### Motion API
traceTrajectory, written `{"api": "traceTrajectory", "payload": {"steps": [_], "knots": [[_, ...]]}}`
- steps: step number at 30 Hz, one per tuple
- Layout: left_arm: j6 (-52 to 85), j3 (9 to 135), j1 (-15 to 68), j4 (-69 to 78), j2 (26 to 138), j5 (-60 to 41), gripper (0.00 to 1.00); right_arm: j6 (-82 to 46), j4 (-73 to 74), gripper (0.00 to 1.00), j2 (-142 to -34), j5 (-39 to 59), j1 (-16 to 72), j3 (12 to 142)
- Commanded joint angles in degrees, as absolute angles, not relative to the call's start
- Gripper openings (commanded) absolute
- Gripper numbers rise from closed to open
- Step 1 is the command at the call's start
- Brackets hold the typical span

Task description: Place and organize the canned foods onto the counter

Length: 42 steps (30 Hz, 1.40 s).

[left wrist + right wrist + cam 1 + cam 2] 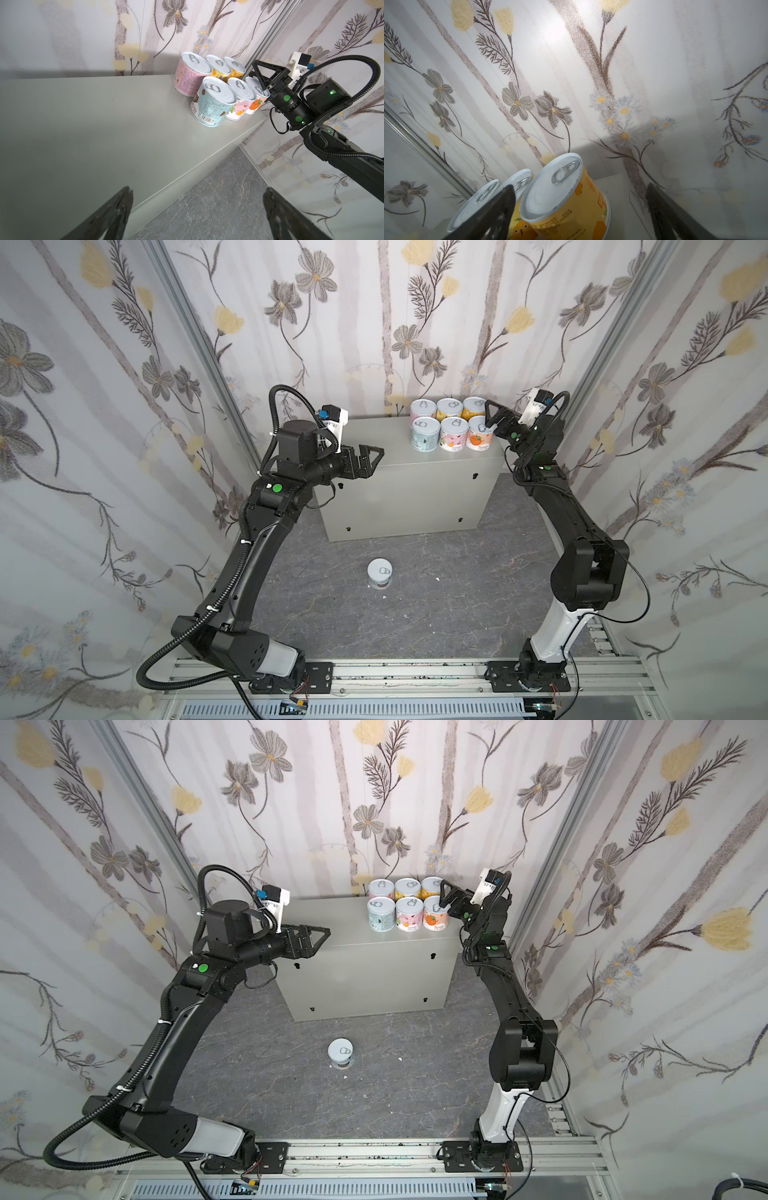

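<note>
- At upper centre in both top views, six canned foods (451, 429) are grouped in two rows on the counter (374, 443).
- A seventh tin (380, 571) is seen upright on the floor (449, 597) below.
- The right gripper (488, 414) is held spread over the rightmost tins, grasping nothing.
- The left gripper (376, 454) is held released and empty at the counter's left edge.

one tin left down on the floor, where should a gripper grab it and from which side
Probably the curved side wall of the tin, jaws straddling it from straight above: it stands upright, lid up, with open floor all around.
</note>
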<state>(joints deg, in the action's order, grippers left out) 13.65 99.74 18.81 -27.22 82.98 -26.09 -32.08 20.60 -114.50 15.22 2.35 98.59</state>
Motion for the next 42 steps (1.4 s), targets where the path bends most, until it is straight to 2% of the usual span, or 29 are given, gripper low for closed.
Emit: {"api": "traceTrajectory", "payload": {"steps": [1,42], "knots": [[12.9,100.2,18.9,-25.7,83.2,-26.1,1.0,-30.7,18.2,0.97,-115.1,14.3,2.0,98.8],[13.2,103.6,18.8,-24.3,88.1,-27.7,1.0,-29.0,17.8,0.97,-113.8,13.2,0.7,98.0]]}}
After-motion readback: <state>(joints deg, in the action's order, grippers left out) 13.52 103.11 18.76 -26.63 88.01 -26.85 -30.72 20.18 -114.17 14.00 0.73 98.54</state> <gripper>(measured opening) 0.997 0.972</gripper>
